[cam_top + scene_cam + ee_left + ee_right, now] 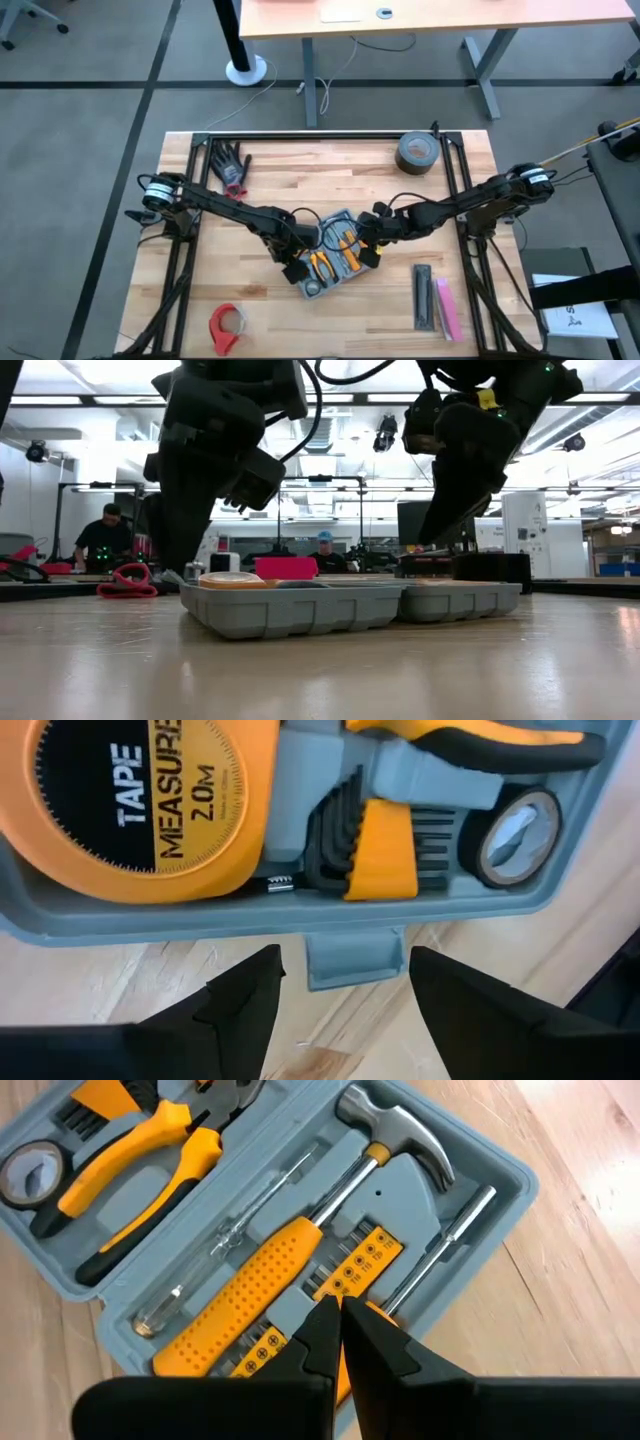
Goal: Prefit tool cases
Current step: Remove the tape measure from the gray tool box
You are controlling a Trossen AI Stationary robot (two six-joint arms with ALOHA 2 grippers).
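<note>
The flat blue-grey plastic tool case (335, 262) lies open mid-table. The left gripper (340, 985), fingers apart, is lined up on its latch tab (355, 952); the right gripper (338, 1330), closed, is poised over the yellow-handled hammer (300, 1270). The tab should be squarely straddled before closing.

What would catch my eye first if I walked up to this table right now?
Probably the open tool case at the table's middle, its grey tray full of yellow-handled tools: a hammer, pliers and an orange tape measure. Both dark arms meet over it, the left gripper open at the case's small latch tab, the right gripper shut above the hammer's handle.
</note>
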